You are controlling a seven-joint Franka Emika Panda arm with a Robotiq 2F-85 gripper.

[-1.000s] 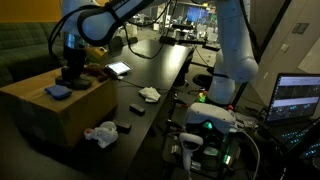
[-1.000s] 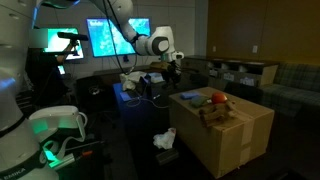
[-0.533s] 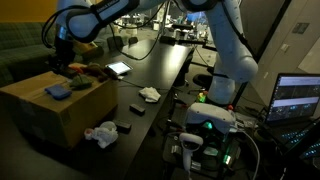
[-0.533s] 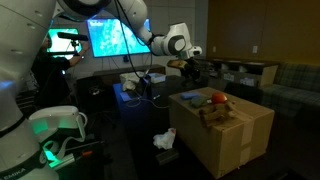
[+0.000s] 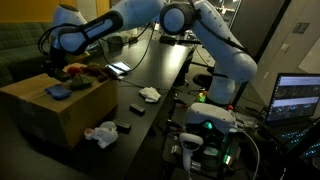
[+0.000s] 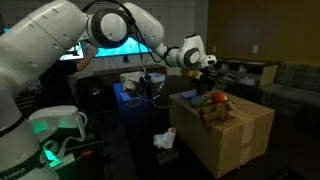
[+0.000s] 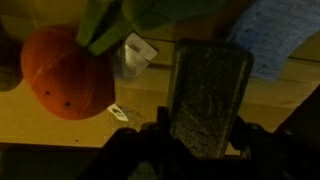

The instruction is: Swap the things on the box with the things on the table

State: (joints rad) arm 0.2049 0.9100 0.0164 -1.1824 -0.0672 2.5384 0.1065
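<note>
In the wrist view my gripper [image 7: 203, 132] is shut on a dark, speckled flat slab [image 7: 208, 85] that stands up between the jaws. It hangs just above the box top [image 7: 60, 135]. An orange round toy [image 7: 63, 72] with green parts and a white tag lies on the box beside the slab, and a blue cloth [image 7: 285, 35] lies past it. In both exterior views the gripper [image 5: 50, 68] [image 6: 208, 70] hovers over the brown box [image 5: 45, 112] [image 6: 235, 140], near the orange toy [image 5: 76, 70] [image 6: 215, 99]. The black table [image 5: 165, 75] runs alongside the box.
On the table lie a lit phone-like device [image 5: 118, 69], a white crumpled cloth [image 5: 150, 94] and a small black object [image 5: 136, 108]. Another white cloth [image 5: 100, 133] [image 6: 163, 140] lies low beside the box. A laptop [image 5: 298, 98] and the robot base [image 5: 212, 118] stand to one side.
The arm has swung further across the box top toward the orange toy, with the dark slab still in the jaws. Nothing on the table or box has moved.
</note>
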